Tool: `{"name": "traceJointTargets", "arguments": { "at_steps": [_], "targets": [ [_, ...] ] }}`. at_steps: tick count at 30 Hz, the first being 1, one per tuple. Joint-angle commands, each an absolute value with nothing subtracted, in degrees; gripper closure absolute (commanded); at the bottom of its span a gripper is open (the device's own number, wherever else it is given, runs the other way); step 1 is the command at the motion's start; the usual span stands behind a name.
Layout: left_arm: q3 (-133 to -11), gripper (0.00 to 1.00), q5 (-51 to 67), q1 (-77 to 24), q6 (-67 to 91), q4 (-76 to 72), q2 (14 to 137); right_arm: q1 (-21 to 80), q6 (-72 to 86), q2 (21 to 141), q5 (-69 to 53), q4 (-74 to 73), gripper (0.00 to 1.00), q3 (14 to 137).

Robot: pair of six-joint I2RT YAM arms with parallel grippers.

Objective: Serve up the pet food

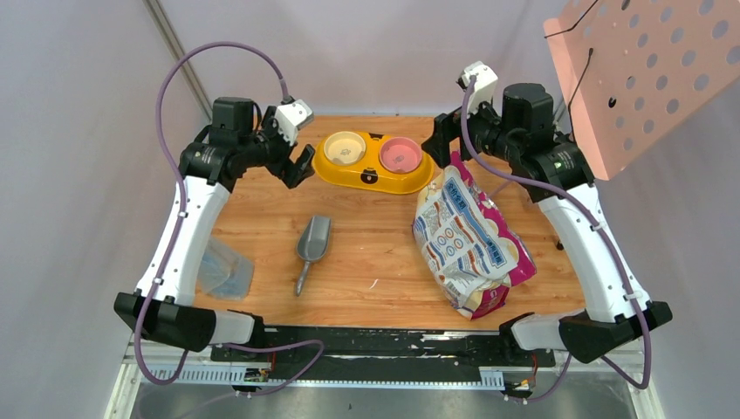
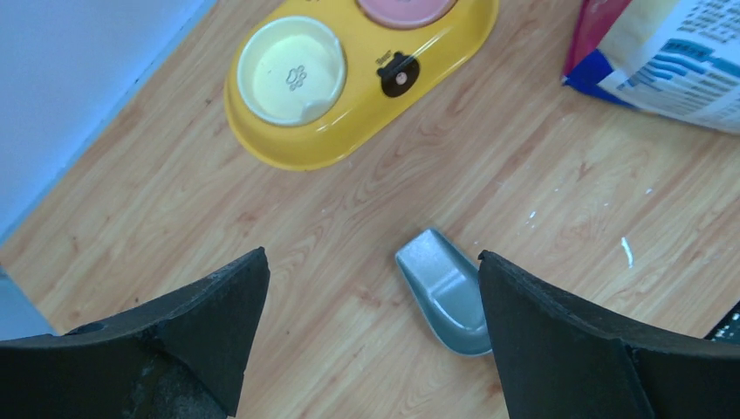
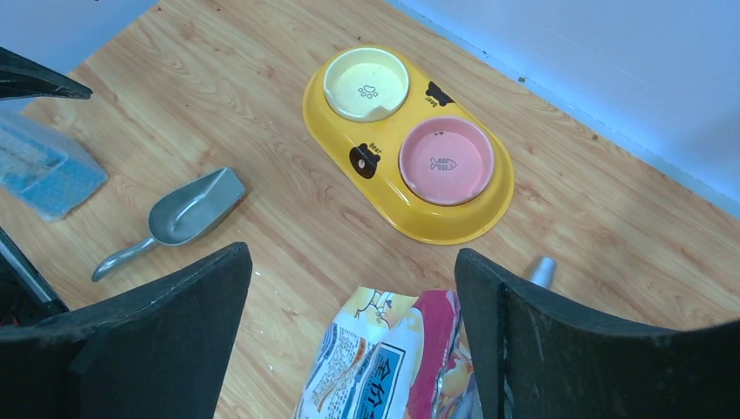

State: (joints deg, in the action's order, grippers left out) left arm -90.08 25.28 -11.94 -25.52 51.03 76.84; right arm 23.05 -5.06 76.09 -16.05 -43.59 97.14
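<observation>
The pet food itself cannot be seen, so I cannot tell which way it lies. The only food thing in sight is a shiny bag point(image 1: 471, 244) printed in blue, white and pink. It lies flat on the right side of the wooden table point(image 1: 375, 271). Its long side runs from the far end, just under the right gripper point(image 1: 441, 140), down toward the near edge, leaning a bit to the right. It looks puffy and crinkled.

The right gripper hangs over the bag's far end with its two black fingers wide apart, holding nothing. It does not touch the bag. The left gripper point(image 1: 297, 166) is up in the air near the far left, its fingers spread wide too, with nothing between them.

A grey metal scoop point(image 1: 311, 244) lies in the middle of the table. Its thin handle points to the near edge and its open mouth points away, toward the yellow feeder point(image 1: 373, 175).

The feeder is smooth, shiny and oval (with small black bear heads on it). It holds a round cream bowl point(image 1: 345, 148) with a paw print and a round pink bowl point(image 1: 401, 154) with a fish drawing.

A see-through plastic tub point(image 1: 222, 269) sits by the left arm.
</observation>
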Motion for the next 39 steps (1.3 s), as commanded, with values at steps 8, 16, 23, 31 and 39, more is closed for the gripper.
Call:
{"name": "traceJointTargets", "arguments": {
  "at_steps": [8,16,23,31,39],
  "targets": [
    [-79.8,0.13,40.9,-17.3,-4.1,39.7,69.2,23.0,-16.0,71.9,-2.8,-62.6,0.29,100.1],
    [-82.0,0.11,37.9,-19.5,-10.7,43.4,73.0,23.0,-15.7,67.2,1.5,-68.3,0.30,93.3],
    [-84.5,0.11,36.5,-28.1,-17.4,49.3,76.6,22.9,-12.9,68.2,-2.0,-73.0,0.36,93.8],
    [-85.4,0.08,35.8,-31.8,-17.2,49.6,76.3,23.0,-9.6,71.2,-8.2,-77.0,0.45,93.9],
    [-86.6,0.07,34.1,-31.7,-20.3,51.2,75.6,23.0,-8.0,74.1,-8.0,-77.0,0.76,95.1]
  ]
}}
